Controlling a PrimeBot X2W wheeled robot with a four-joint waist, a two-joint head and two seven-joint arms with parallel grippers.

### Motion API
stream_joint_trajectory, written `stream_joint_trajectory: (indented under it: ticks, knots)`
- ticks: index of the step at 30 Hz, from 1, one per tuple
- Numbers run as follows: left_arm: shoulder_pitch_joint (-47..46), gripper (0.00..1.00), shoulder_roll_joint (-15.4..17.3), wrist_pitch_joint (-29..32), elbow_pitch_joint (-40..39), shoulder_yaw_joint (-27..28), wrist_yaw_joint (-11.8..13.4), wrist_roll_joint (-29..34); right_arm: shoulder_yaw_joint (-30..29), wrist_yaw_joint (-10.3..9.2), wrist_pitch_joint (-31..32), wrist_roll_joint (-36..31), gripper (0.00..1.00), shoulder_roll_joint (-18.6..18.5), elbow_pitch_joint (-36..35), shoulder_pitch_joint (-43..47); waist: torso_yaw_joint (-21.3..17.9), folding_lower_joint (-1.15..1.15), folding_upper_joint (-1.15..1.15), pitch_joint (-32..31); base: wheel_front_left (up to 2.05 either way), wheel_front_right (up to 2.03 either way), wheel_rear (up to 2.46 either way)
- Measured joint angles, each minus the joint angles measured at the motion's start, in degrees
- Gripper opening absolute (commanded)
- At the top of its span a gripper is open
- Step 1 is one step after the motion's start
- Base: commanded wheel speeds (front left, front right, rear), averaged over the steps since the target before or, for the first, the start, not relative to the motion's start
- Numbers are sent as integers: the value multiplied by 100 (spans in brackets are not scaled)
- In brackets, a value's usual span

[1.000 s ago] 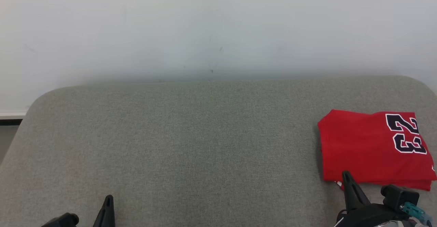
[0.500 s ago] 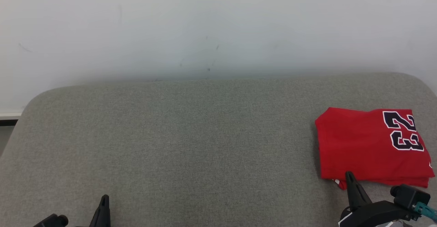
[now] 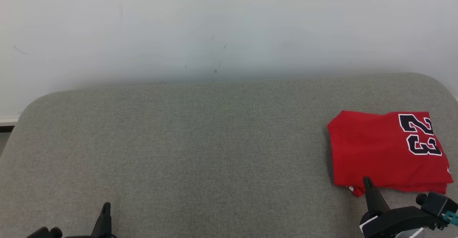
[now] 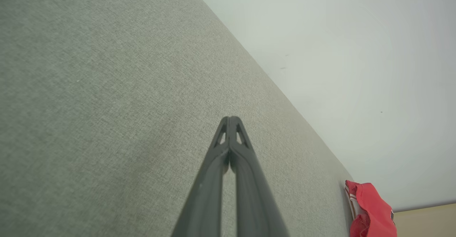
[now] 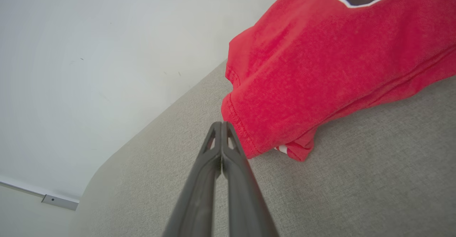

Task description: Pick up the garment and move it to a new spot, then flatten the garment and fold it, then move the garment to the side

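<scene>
The biggest shift over the last second is in the head view itself: the pale wall (image 3: pixel 214 23), the broad grey fabric-covered surface (image 3: pixel 200 141) and everything on it slide up and to the left together, so it is the camera that moves, not the things. Against that drift the folded red jersey with the black number 23 (image 3: pixel 375 152) lies just where it was, a neat rectangle at the right side of the surface, near its right edge and well apart from the bare middle. The right pincer (image 3: pixel 365 179) has edged a little to the right along the jersey's near edge; its two dark fingers are pressed together with nothing between them, the tip just beside the jersey's near left corner, though whether it touches the hem I cannot tell. The left pincer (image 3: pixel 106 205), low at the near left, is likewise pressed together and empty, and has barely stirred over bare fabric. To me the work looks done: the garment is folded and set aside, and both arms seem to be backing off.
</scene>
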Motion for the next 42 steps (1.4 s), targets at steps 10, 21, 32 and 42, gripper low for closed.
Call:
stream_joint_trajectory:
  ticks: [10,21,32,42]
  knots:
    - [-81,0,-66,155,0,200,-141,-619,-74,80,123,721,0,18,81,-109,-44,0,0,29,0,0,0]
    - [-99,0,-114,308,1,428,-291,-1280,-154,179,244,1500,0,25,120,-145,-92,0,0,61,0,0,0]
    - [-194,0,-189,476,1,644,-442,-1952,-232,280,349,2271,0,38,168,-241,-140,0,0,93,0,0,0]
    - [-208,0,-250,601,2,835,-552,-2583,-305,375,452,2985,0,48,248,-358,-184,0,0,122,0,0,0]
